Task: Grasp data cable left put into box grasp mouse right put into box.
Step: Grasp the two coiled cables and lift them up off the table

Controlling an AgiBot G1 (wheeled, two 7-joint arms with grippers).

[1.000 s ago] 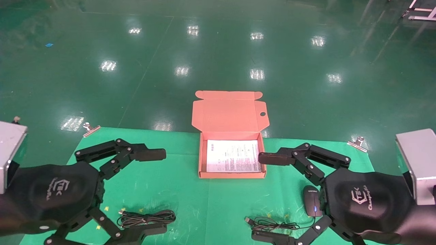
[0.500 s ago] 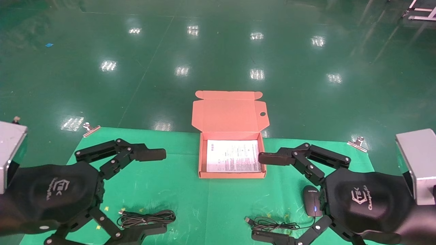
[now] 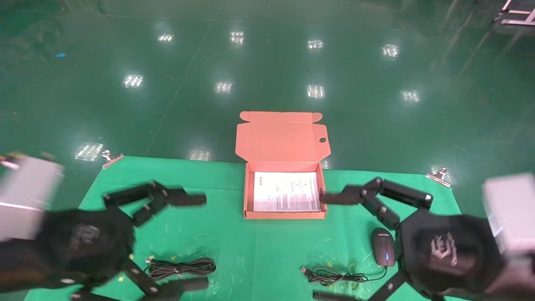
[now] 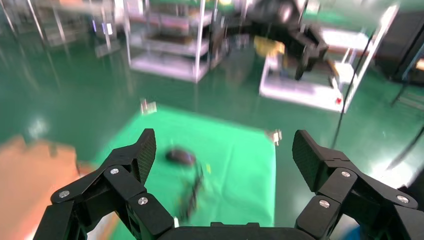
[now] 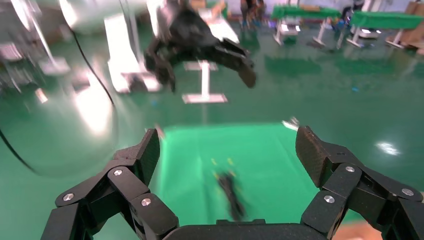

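Note:
The salmon-orange box lies open at the middle of the green mat, lid flap folded back, a white printed sheet inside. The data cable is a black oval bundle near the front left; in the right wrist view the data cable is a dark streak. The black mouse, blue light on, sits front right with its thin cord trailing left; the mouse also shows in the left wrist view. My left gripper hangs open over the cable. My right gripper hangs open beside the mouse, over its cord. Both hold nothing.
Metal clips pin the mat's far corners. Beyond the mat is glossy green floor. The box's orange side shows in the left wrist view. Each wrist view catches the other arm's gripper farther off.
Both arms, still in the earlier frames, are now in motion and blurred, lowered slightly toward the table. Box, cable and mouse have not moved.

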